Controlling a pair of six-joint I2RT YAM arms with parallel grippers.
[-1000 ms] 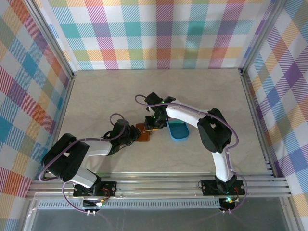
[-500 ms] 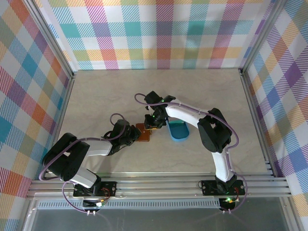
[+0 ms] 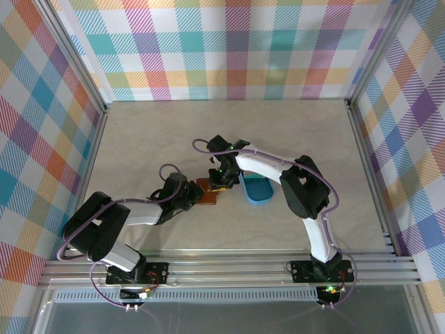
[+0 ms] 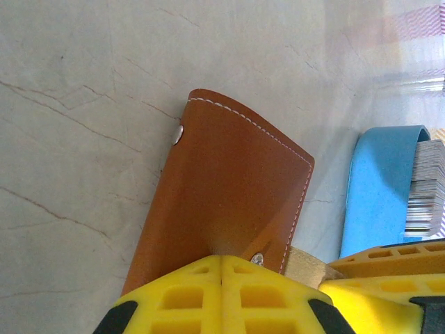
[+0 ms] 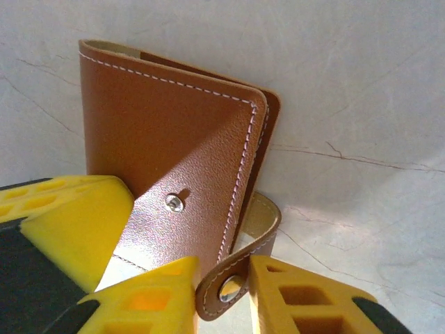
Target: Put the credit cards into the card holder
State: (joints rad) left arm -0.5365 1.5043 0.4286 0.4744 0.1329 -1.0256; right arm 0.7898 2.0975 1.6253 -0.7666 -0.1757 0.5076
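1. Since a second ago, the right arm's elbow and its long white link have swung a little toward the left of the top view. Its wrist has edged nearer the card holder (image 3: 207, 195).
2. The left arm, the card holder and the blue tray (image 3: 259, 191) lie where they were, near the middle of the table (image 3: 167, 132).
3. The card holder rests on the table between the two hands, with the tray just to its right.
4. The left hand (image 3: 194, 197) reaches in from the lower left. In its wrist view the left hand (image 4: 221, 259) is clenched, its yellow fingers meeting against the near edge of the brown leather (image 4: 229, 188). Whether any leather is pinched between them cannot be told.
5. The right hand (image 3: 218, 183) comes down from above. In its wrist view the right hand (image 5: 224, 261) has its fingers narrowly apart with the snap tab (image 5: 233, 286) between them. The tab looks to touch both fingers, but I cannot tell whether the hold is firm.
6. The card holder (image 5: 167, 125) stands folded, its white stitching and a metal stud (image 5: 176, 202) facing the camera.
7. The credit cards (image 4: 425, 186) sit stacked in the blue tray (image 4: 379, 188) at the right edge of the left wrist view.
8. The print on the cards is too blurred to read.
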